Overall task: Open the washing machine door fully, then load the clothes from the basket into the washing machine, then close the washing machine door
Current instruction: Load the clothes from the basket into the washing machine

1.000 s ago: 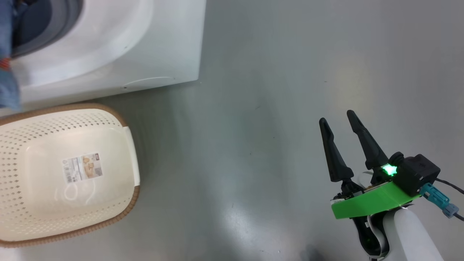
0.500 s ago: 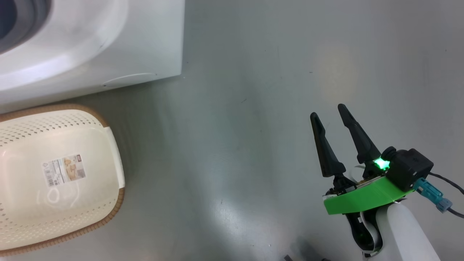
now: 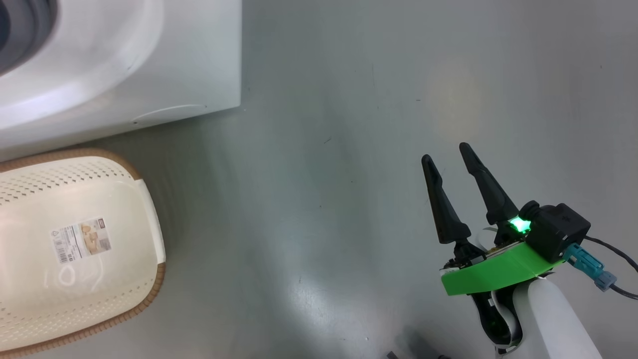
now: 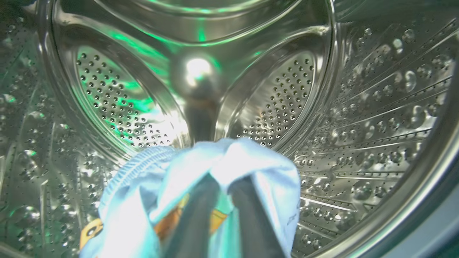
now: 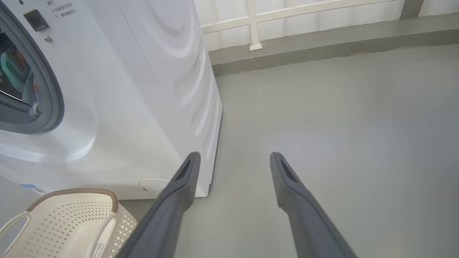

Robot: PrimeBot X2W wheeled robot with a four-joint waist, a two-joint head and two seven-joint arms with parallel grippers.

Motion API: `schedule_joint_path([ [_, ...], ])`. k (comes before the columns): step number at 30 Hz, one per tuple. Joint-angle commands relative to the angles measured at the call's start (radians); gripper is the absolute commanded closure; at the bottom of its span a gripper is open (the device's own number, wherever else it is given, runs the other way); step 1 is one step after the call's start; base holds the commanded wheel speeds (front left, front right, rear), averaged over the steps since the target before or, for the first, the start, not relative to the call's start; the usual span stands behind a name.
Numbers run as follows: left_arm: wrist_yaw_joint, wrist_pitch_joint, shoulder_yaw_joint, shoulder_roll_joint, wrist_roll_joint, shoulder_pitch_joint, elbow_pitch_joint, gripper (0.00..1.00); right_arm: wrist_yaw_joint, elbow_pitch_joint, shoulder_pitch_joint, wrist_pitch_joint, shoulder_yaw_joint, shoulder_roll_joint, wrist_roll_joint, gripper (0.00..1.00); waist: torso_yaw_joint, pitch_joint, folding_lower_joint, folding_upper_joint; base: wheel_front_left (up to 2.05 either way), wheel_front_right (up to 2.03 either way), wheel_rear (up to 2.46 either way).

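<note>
- While the left tool (image 4: pixel 225 181) is deep inside the steel drum (image 4: pixel 136 104) of the washing machine (image 3: pixel 189 60), its fingers are pinched narrow on the clothes (image 4: pixel 265 168), a light-blue piece draped over the tips.
- Imo the move now is just to let go low and toward the back, so nothing hangs over the grey seal (image 5: pixel 57 104) on the way out.
- Then pull straight back; the drum's rim looks close on one side.
- The basket (image 3: pixel 65 174) sits just beside the machine's front and looks empty.
- Meanwhile the right tool (image 3: pixel 445 153) is spread wide, holding nothing, over bare floor (image 3: pixel 324 199), well apart from everything. Loads of room there.
</note>
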Motion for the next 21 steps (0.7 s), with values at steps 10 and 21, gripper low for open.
schedule_joint_path([
  [10, -0.003, -0.004, -0.021, 0.067, -0.016, 0.012, 0.003, 0.0, 0.001, -0.018, 0.013, -0.005, 0.022, 0.007, 0.008, 0.0, 0.01, -0.007, 0.0, 0.0, 0.0, 0.0, 0.0],
  [21, -0.003, -0.004, -0.014, 0.046, -0.028, 0.077, 0.012, 0.0, 0.001, -0.017, 0.016, -0.005, 0.017, 0.005, 0.003, 0.0, 0.025, -0.016, 0.0, 0.0, 0.0, 0.0, 0.0],
])
